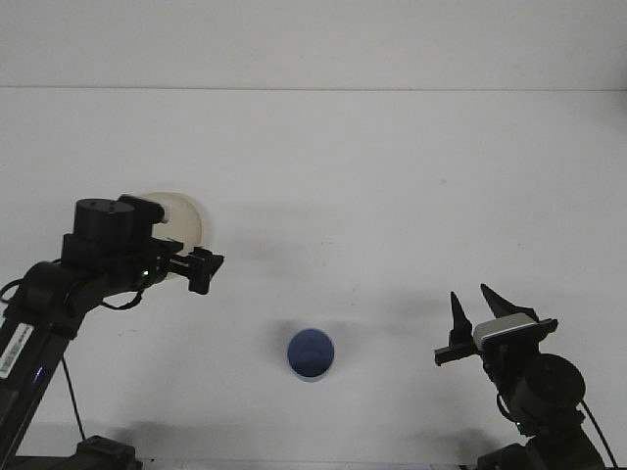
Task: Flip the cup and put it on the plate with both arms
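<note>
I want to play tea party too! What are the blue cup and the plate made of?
The blue cup looks like smooth plastic: one even colour with a soft sheen. The plate is pale cream and dull, perhaps plastic or paper; the left arm covers most of it, so I can't be sure.

Blue cup (311, 353) upright, mouth up, near table front; cream plate (189, 221) far left, partly hidden.

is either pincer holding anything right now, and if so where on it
Nothing is held. The blue cup stands alone on the table, apart from both. The right pincer is open and empty; the left pincer hovers beside the plate with nothing in it.
</note>
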Controlling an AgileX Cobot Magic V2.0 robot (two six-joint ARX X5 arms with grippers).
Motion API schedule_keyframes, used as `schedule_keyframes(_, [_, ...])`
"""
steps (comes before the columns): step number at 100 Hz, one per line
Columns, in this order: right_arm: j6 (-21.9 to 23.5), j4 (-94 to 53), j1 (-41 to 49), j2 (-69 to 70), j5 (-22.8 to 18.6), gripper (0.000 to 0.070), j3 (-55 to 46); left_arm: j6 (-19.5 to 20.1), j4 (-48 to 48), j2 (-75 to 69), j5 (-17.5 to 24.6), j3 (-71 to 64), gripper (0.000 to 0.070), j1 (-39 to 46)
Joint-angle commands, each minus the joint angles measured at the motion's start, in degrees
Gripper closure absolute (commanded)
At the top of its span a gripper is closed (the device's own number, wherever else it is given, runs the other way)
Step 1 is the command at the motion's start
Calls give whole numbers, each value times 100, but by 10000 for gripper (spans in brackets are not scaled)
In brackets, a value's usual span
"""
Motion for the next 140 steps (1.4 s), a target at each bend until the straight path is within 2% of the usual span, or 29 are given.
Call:
schedule_keyframes(1, [63,50,13,17,0,367,26,170,-219,275,33,203,114,-223])
schedule_keyframes(25, [48,50,11,20,-2,367,26,229,-758,1016,33,337,115,-1285])
schedule_keyframes(53, [48,50,11,20,-22,367,26,229,-691,1672,33,337,115,-2387])
schedule_keyframes(86, [50,48,11,20,-22,367,24,225,-378,2406,15,337,120,-3158])
schedule_keyframes(98, [50,46,11,20,-22,367,24,160,-184,2684,-197,337,136,-3292])
schedule_keyframes(103, [50,46,11,20,-22,367,24,160,-127,2802,-304,337,181,-3327])
schedule_keyframes(114, [50,46,11,20,-22,367,24,155,-131,3027,-334,337,350,-3351])
schedule_keyframes(120, [50,46,11,20,-22,367,24,138,-131,3093,-341,337,471,-3357])
schedule_keyframes(129, [50,46,11,20,-22,367,24,138,-118,3104,-374,337,700,-3383])
schedule_keyframes(140, [50,46,11,20,-22,367,24,133,-149,3088,-566,339,685,-3392])
